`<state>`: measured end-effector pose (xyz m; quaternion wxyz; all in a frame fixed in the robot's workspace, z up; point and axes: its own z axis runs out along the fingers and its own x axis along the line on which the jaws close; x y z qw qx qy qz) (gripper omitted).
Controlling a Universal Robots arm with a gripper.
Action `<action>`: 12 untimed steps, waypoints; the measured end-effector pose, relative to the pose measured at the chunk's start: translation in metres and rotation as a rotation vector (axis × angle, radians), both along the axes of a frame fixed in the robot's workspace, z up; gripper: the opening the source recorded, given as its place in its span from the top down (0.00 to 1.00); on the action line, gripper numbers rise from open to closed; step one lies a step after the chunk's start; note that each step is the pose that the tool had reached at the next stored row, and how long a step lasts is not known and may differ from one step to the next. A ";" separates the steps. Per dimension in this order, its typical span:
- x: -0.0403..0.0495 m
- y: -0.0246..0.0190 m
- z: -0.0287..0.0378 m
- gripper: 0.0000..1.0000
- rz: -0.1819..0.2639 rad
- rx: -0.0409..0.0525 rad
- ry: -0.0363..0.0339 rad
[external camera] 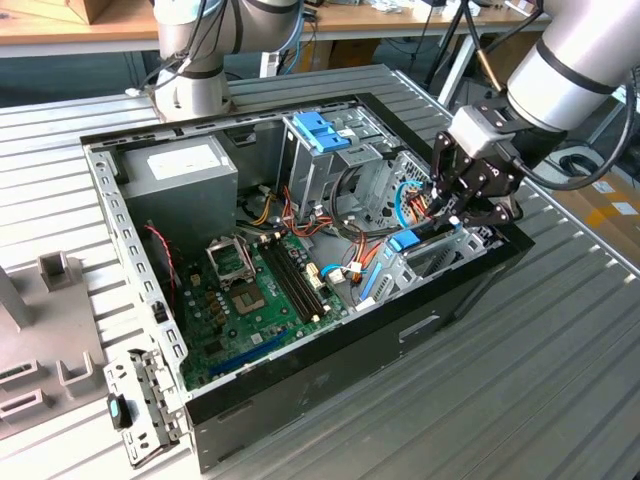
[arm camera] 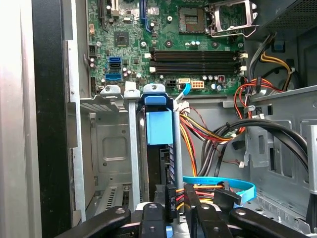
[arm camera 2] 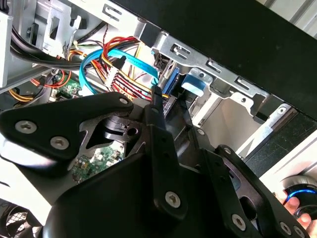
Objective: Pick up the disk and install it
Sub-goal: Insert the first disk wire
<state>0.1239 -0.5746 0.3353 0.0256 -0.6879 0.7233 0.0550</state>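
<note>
While the open black computer case (external camera: 330,375) lies on its side on the ribbed grey metal table (external camera: 560,390), everything below is placed against that case, going from the exterior view's left to its right. Beside the case's near corner on that left sits a loose grey metal bracket with a small black and blue clip (external camera: 140,415). Inside the case, the boxy grey power supply (external camera: 180,175) fills the far corner, with the green motherboard (external camera: 250,300) nearer the camera from it. Further right stands an upright metal cage topped by a light blue plastic tab (external camera: 320,130). At the case's right end is the silver drive bay (arm camera: 106,144), and there the flat dark grey disk in its bright blue plastic carrier (external camera: 405,240) stands on edge in a slot, seen in the first wrist view (arm camera: 158,129) between the bay's metal rails. A thin curved blue cable (arm camera: 233,186) runs just beside it. The black gripper (external camera: 455,205) hangs over that same end of the case, its fingers (arm camera: 190,203) close together around the disk's rear edge; whether they actually clamp it I cannot tell.
</note>
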 end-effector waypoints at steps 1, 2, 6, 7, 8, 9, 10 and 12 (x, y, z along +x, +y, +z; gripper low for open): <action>0.0000 0.0000 0.0028 0.71 0.000 -0.0001 0.0000; 0.0000 0.0000 0.0056 0.71 0.000 -0.0006 0.0000; 0.0000 0.0009 0.0153 0.71 0.000 -0.0006 0.0000; 0.0000 0.0015 0.0161 0.71 0.000 -0.0002 0.0000; 0.0000 0.0022 0.0173 0.72 0.000 -0.0003 0.0000; 0.0000 0.0026 0.0185 0.78 0.000 -0.0007 0.0001; 0.0000 0.0028 0.0194 0.78 0.000 -0.0007 0.0000; -0.0005 0.0029 0.0210 0.89 0.000 -0.0005 -0.0001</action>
